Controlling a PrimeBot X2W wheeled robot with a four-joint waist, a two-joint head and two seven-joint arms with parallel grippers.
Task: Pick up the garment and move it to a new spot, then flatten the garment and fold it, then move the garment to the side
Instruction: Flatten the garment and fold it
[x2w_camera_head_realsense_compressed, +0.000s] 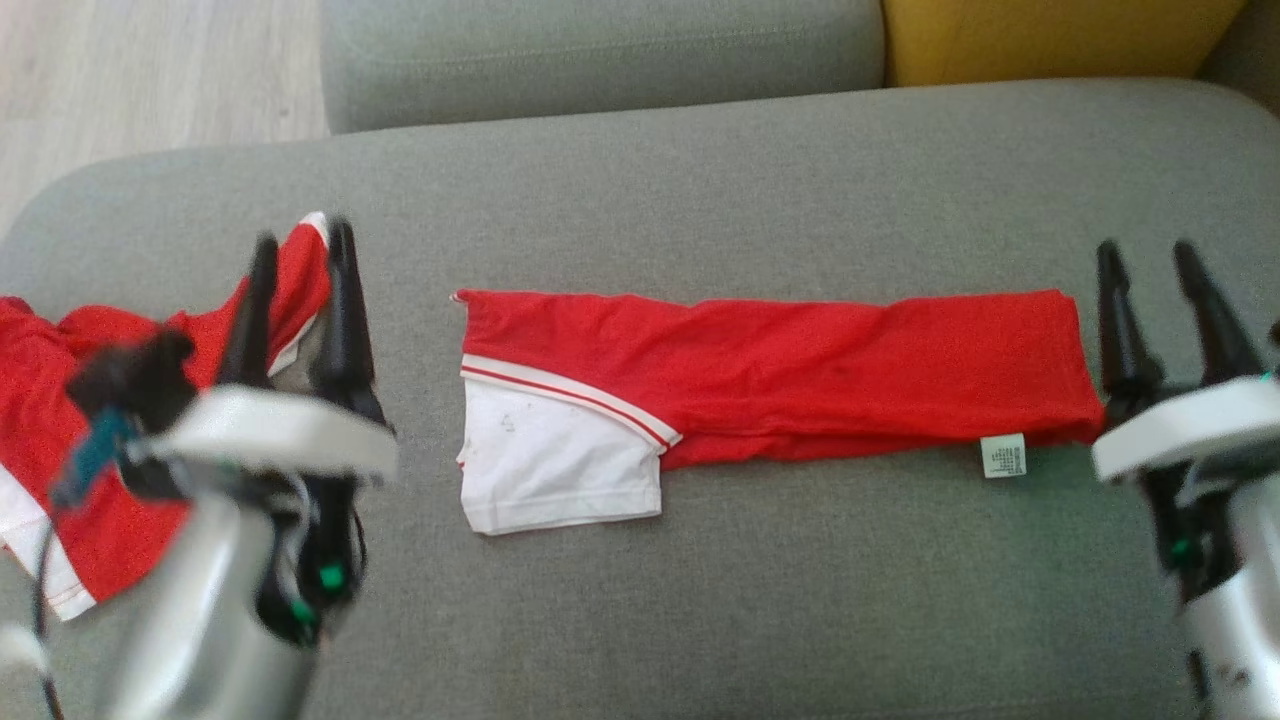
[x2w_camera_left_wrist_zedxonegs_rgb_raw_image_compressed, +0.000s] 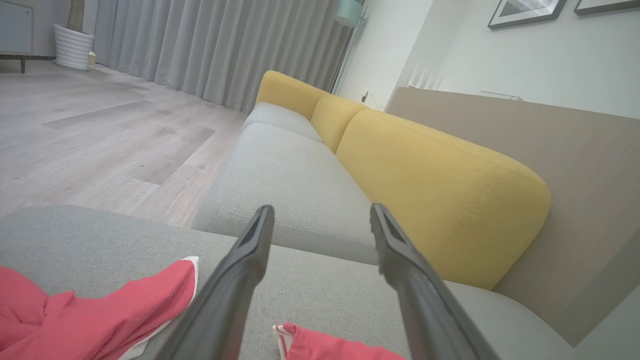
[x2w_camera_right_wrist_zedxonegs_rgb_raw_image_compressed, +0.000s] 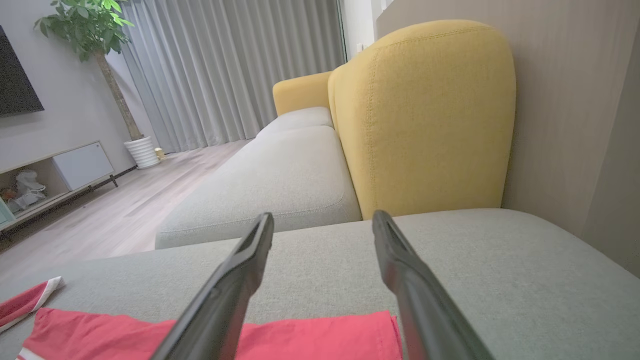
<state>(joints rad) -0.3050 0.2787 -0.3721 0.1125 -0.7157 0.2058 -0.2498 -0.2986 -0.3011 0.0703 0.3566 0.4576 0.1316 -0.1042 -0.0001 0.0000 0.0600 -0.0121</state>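
Garment (x2w_camera_head_realsense_compressed: 800, 370) seen lying on grey seat cushion (x2w_camera_head_realsense_compressed: 700, 620), folded into a long narrow red band that runs left to right across the head view. White sleeve (x2w_camera_head_realsense_compressed: 555, 470) with red-and-white trim noted at the band's left end, laid flat below the red edge. Small white care label (x2w_camera_head_realsense_compressed: 1003, 455) noted sticking out from the lower edge near the right end. A few creases are visible along the red cloth.

To the left of the garment, and apart from it, left gripper (x2w_camera_head_realsense_compressed: 302, 238) is recorded with fingers spread and nothing caught between them. Its fingers are seen over a second red garment (x2w_camera_head_realsense_compressed: 40, 400), bunched loosely at the cushion's left edge. Whether that cloth is touched cannot be told, as the arm is blurred.

Just beside the folded band's right end, right gripper (x2w_camera_head_realsense_compressed: 1147, 250) is recorded, fingers likewise spread wide, nothing held. In the right wrist view the red end is seen low between the fingers, with the tips over bare cushion.

Yellow back cushion (x2w_camera_head_realsense_compressed: 1050, 40) and pale wooden floor (x2w_camera_head_realsense_compressed: 150, 80) noted beyond the seat.
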